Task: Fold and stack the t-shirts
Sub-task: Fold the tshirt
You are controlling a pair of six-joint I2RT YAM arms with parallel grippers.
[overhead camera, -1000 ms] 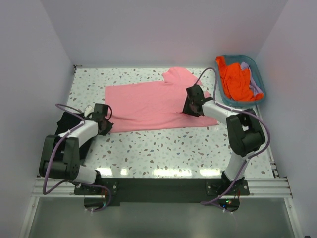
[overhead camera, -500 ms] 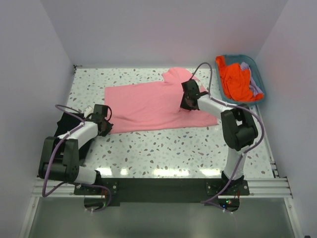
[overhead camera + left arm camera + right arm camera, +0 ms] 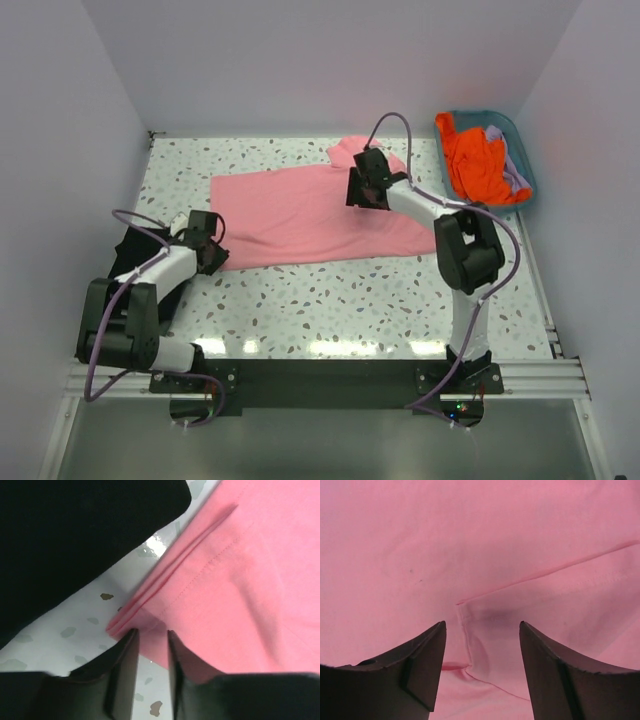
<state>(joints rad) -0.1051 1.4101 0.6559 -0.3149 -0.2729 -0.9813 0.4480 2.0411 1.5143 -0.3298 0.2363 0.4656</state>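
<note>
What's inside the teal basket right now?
An orange shirt fills most of the basket, with a lavender shirt peeking out beside it. Anything beneath them is covered.

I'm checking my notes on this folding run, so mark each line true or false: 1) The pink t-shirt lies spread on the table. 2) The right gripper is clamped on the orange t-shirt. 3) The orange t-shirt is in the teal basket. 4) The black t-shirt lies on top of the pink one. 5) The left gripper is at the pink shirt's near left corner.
1) True: the pink t-shirt lies spread on the table.
2) False: the right gripper hangs over the pink t-shirt with its jaws open.
3) True: the orange t-shirt sits in the teal basket.
4) False: the black t-shirt lies beside it, at the table's left edge.
5) True: the left gripper is there.
</note>
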